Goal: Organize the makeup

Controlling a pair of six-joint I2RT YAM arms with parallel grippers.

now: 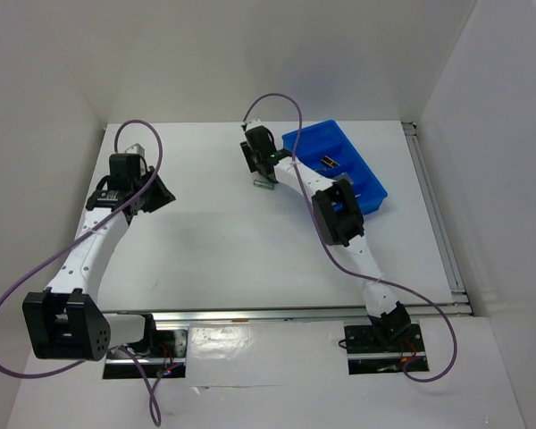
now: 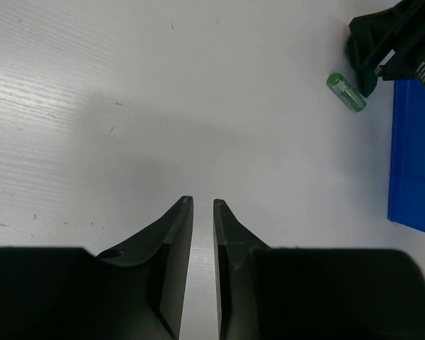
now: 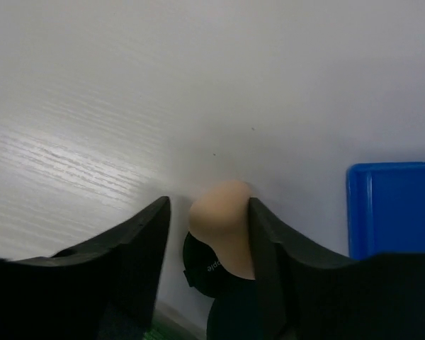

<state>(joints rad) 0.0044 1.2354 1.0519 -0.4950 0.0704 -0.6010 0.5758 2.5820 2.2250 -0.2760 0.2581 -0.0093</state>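
Your right end effector [image 3: 209, 202], fingers spread, flanks a smooth beige egg-shaped sponge [image 3: 219, 223]; your left end effector [image 2: 203, 200] is nearly closed, empty.

left end effector [image 2: 203, 205]: fingers nearly together, empty | green tube [image 2: 346, 93]: lying near blue bin [image 2: 414, 163]

Left arm [image 1: 87, 250] reaches forward on its own side, elbow raised. Left gripper [image 2: 203, 204] points down, jaws drawn almost together, only a thin slit between them. Right arm [image 1: 364, 259] extends forward and leftward. Right gripper [image 3: 209, 202] sits low, jaws parted.
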